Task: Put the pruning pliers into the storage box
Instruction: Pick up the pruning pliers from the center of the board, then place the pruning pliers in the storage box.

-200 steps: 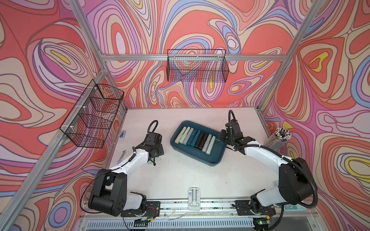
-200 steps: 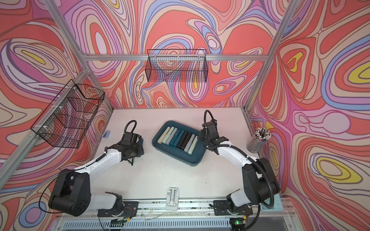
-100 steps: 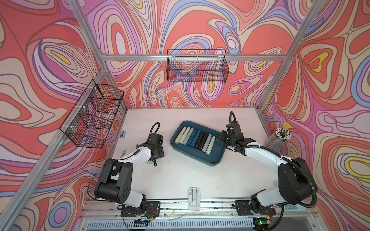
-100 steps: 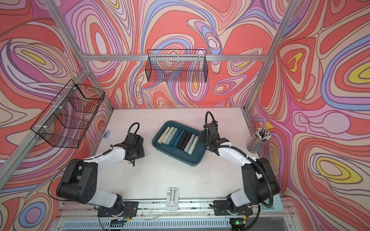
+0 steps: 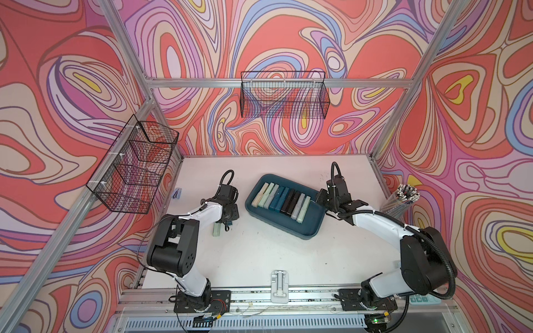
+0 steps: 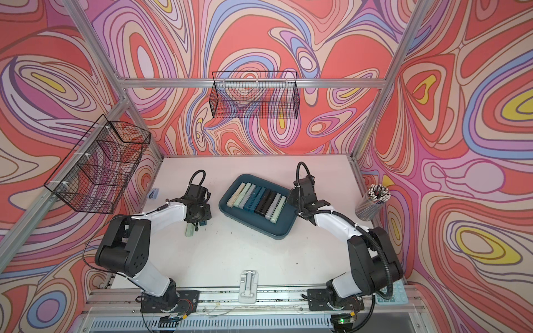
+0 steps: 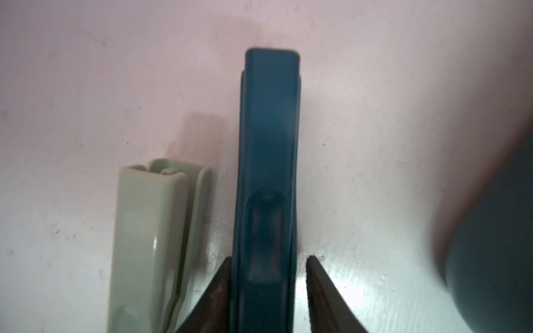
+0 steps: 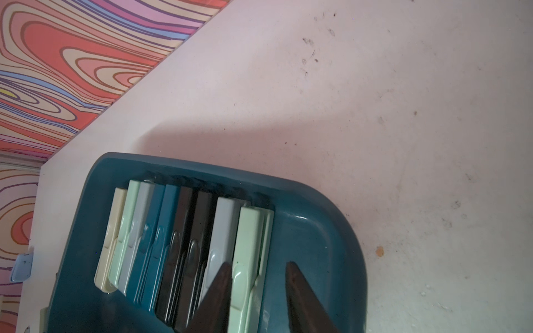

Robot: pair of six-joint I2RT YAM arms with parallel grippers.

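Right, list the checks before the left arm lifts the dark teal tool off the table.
1. Left gripper astride the dark teal bar-shaped pruning pliers: ok.
2. Both fingers touching them: not ok; a gap shows on one side.
3. Neighbouring pale grey-green bar-shaped pliers clear of the fingers: cannot tell; very close.
4. Bare floor left in the shallow dark teal plastic storage box: ok, beside the last mint-green bar-shaped pliers stored there.
5. Right gripper clear of that spot: not ok; it hangs open over the box, astride those pliers.
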